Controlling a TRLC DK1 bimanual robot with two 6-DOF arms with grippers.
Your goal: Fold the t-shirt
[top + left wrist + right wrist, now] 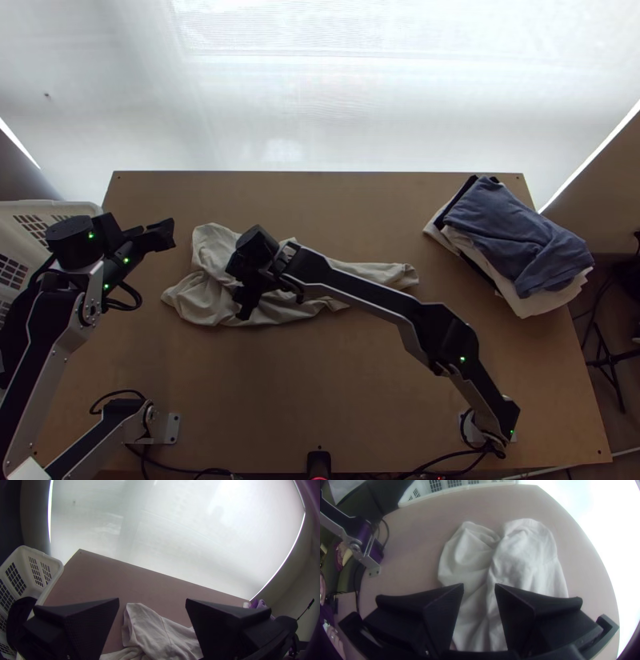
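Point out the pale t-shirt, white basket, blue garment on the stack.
Pale t-shirt point(192, 298): top view, crumpled left end.
White basket point(33, 553): left wrist view, wall near rim.
Blue garment point(516, 230): top view, middle.

Beyond the right gripper's matt black fingers we see soft, wrinkled cloth, the t-shirt. Farther out from them we find a smooth, matt wooden table, then a perforated plastic basket. Well apart from the fingers we note more cloth — a matt, creased pile.
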